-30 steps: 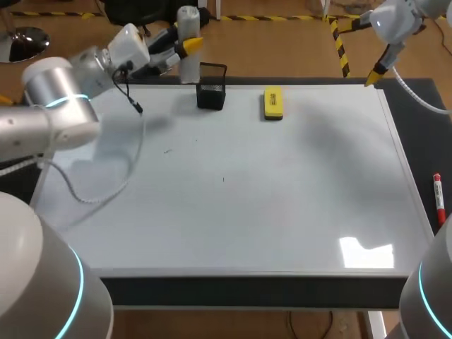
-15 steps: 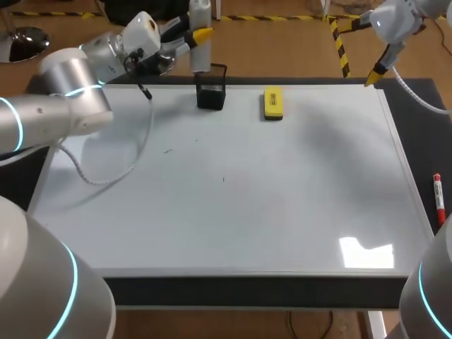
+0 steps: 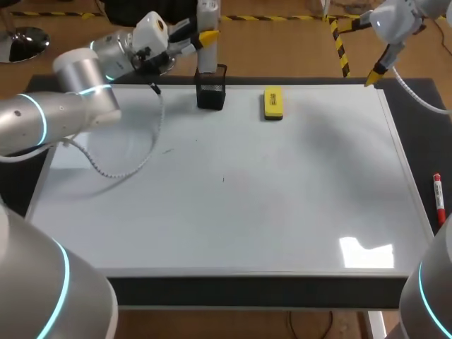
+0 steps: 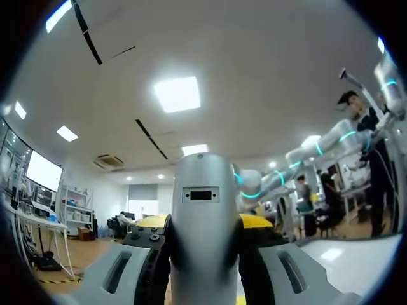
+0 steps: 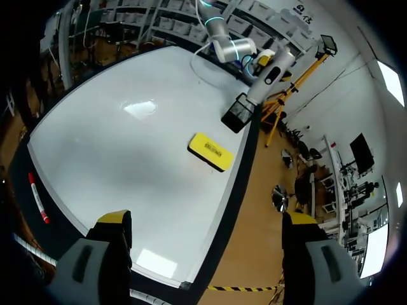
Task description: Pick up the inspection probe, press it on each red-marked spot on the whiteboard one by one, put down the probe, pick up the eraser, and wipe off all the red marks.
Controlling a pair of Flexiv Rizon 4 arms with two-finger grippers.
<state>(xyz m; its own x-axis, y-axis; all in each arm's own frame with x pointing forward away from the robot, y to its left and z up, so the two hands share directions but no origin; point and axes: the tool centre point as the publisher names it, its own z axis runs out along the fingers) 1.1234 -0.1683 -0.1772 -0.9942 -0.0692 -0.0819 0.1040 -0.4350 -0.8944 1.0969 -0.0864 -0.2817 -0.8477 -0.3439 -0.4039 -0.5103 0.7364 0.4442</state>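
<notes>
since the earlier frames the left arm (image 3: 42, 120) has been swung toward 3 o'clock along the far edge of the whiteboard (image 3: 282, 205). with it the inspection probe (image 3: 207, 25) has been carried from the 9 o'clock side of the black mesh holder (image 3: 212, 93) to a place right above it. the right arm, the eraser and the marker are found where they were.

the probe is held upright in the left gripper (image 3: 202, 37), with its lower end at the holder's mouth; whether it touches the holder cannot be told. in the left wrist view its silver body is seen clamped between the yellow-tipped fingers (image 4: 255, 221), which are pressed against it from both sides. a grey cable (image 3: 134, 166) is hung from that wrist and is looped over the board.

the holder is stood at the board's 12 o'clock edge, a little toward 11. the yellow eraser (image 3: 272, 103) is laid flat on the board just at the holder's 3 o'clock side, apart from it. a red marker (image 3: 438, 198) is laid on the dark counter (image 3: 424, 134) off the board's 3 o'clock edge.

the right gripper (image 5: 206, 219) is held above the board's 1 o'clock corner. its fingers are spread wide and nothing is gripped by them.
</notes>
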